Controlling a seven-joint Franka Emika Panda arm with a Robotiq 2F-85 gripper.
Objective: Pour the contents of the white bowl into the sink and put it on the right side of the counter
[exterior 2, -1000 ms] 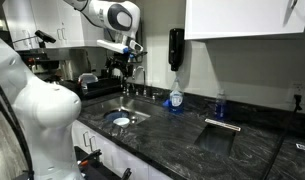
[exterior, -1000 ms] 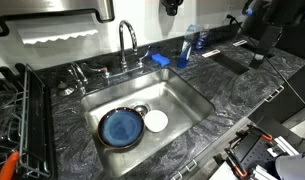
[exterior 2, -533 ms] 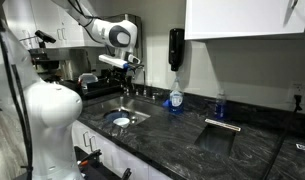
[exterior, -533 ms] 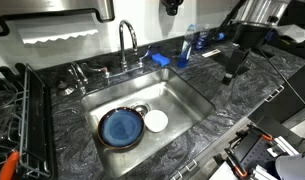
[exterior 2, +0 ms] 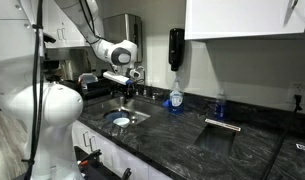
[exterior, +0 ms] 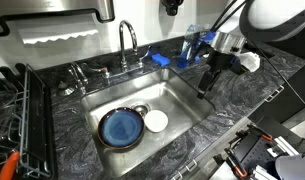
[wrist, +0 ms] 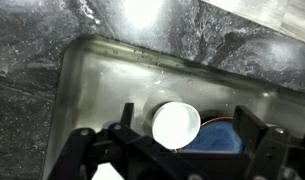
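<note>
One tool [exterior: 205, 86] in play. It hangs fingers-down above the sink [exterior: 172, 95], high over the basin edge where steel meets the bench [exterior: 232, 110], and touches nothing.

In the wrist view the two fingers [wrist: 126, 118] are spread wide with nothing gripped. The white bowl [wrist: 176, 124] shows in the gap between them, well below.

- **White bowl:** it stands upright on the sink floor, beneath the tool and off to one side of it in an exterior view [exterior: 156, 121]. The top reads as flat bright white, so the contents cannot be made out.
- **Blue plate** [exterior: 121, 128]**:** it lies flat on the sink floor, just beside the bowl on the side away from the tool. Cannot tell whether the rims touch. In the wrist view it is partly hidden behind the tool's frame [wrist: 228, 138].
- **Faucet** [exterior: 127, 42]**:** it stands at the back rim of the sink, well apart from the tool, with the spout arched over the basin.
- **Sponge** [exterior: 160, 60] **and bottle** [exterior: 190, 44]**:** both sit on the bench behind the sink, the bottle nearer the tool.
- **Dish rack** [exterior: 17, 115]**:** it stands across the sink from the tool.

In an exterior view from farther off, the tool [exterior 2: 122, 93] hangs above the sink [exterior 2: 132, 113]. The plate is a small blue spot there [exterior 2: 120, 122], and the bowl is a small white one.
</note>
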